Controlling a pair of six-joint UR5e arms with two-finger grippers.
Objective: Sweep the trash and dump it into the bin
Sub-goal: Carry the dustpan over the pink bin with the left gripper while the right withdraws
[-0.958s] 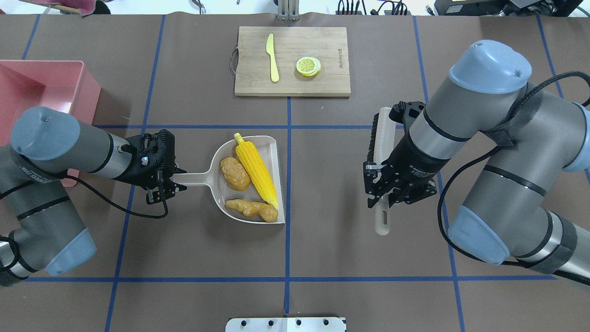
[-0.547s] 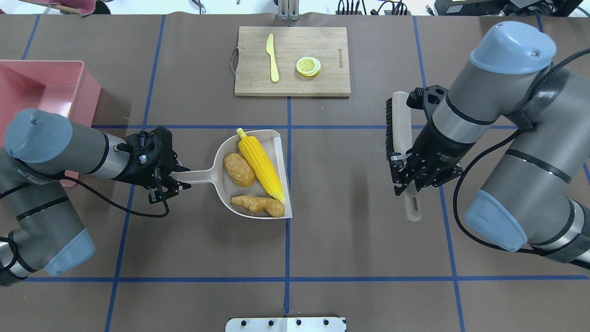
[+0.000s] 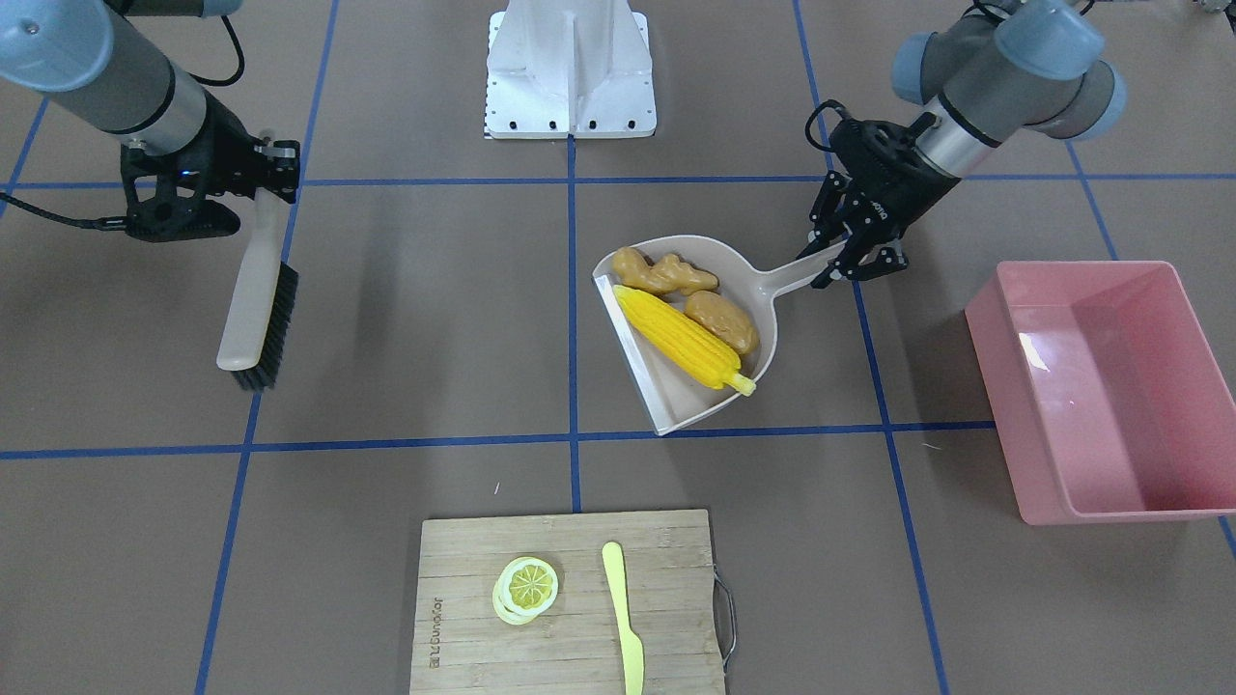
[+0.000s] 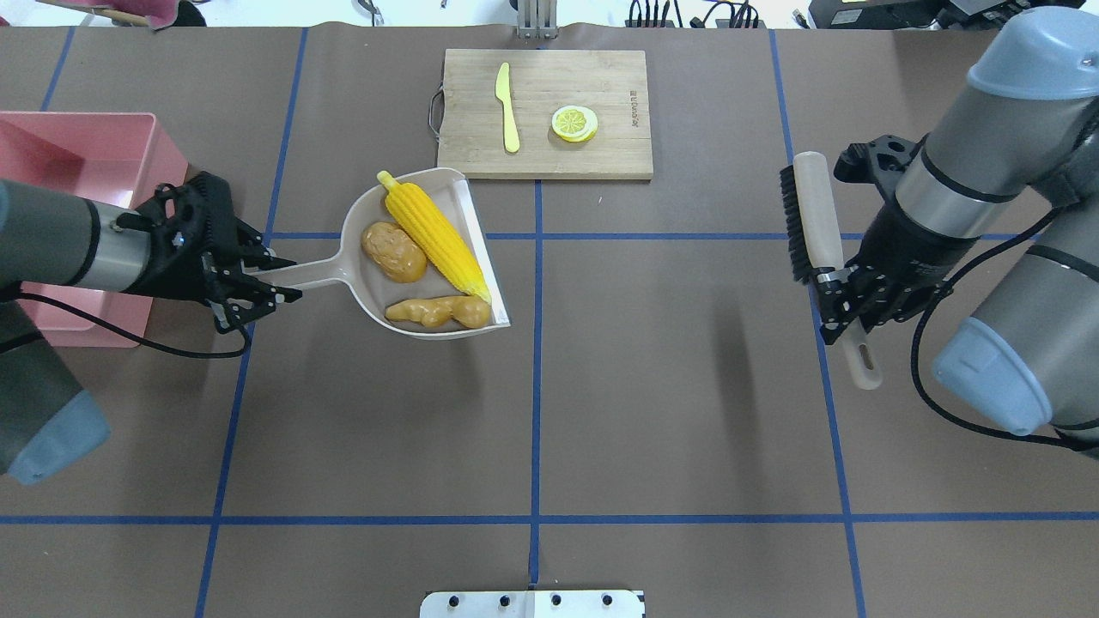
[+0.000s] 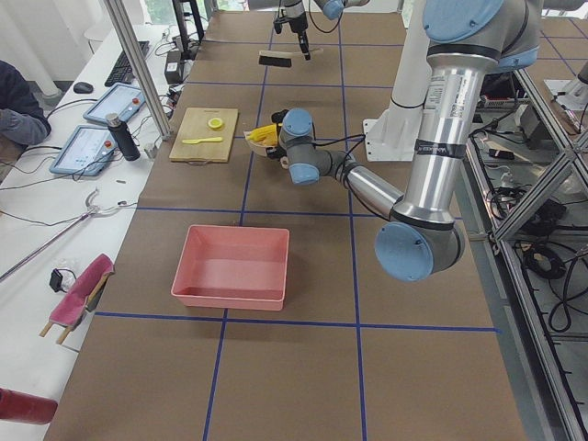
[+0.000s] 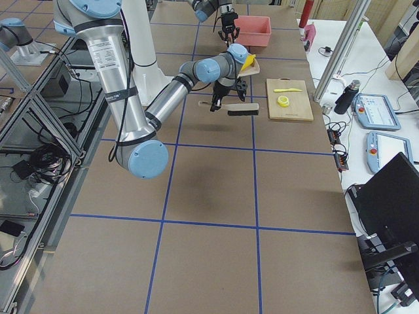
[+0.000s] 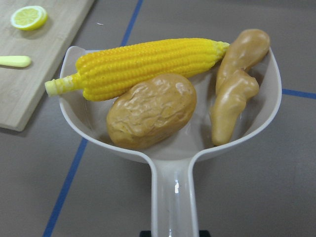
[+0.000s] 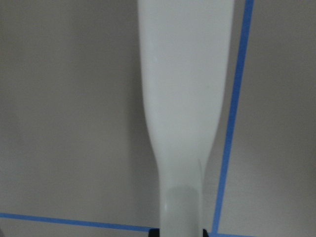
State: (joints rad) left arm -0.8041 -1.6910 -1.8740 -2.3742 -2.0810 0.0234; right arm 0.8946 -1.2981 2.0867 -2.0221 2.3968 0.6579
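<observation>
The trash lies in a beige dustpan [image 4: 365, 215]: a yellow corn cob [image 4: 434, 236], a brown potato [image 4: 393, 252] and a tan ginger root [image 4: 438, 312]. My left gripper [image 4: 258, 287] is shut on the dustpan's handle and holds the pan lifted off the table, left of centre. The wrist view shows the corn cob [image 7: 143, 64], potato [image 7: 150, 109] and ginger root [image 7: 234, 89] resting in the pan. The pink bin [image 4: 81, 154] stands at the far left, behind my left arm. My right gripper [image 4: 846, 296] is shut on the handle of a beige brush [image 4: 811, 215] with black bristles, at the right.
A wooden cutting board [image 4: 592, 154] at the back centre carries a pale yellow knife [image 4: 507, 107] and a lemon slice [image 4: 574, 123]. Blue tape lines cross the brown table cover. A white mount plate [image 4: 532, 603] sits at the near edge.
My left gripper has lifted the loaded dustpan and carried it left and back, toward the bin. My right gripper has drawn the brush further right and back.
</observation>
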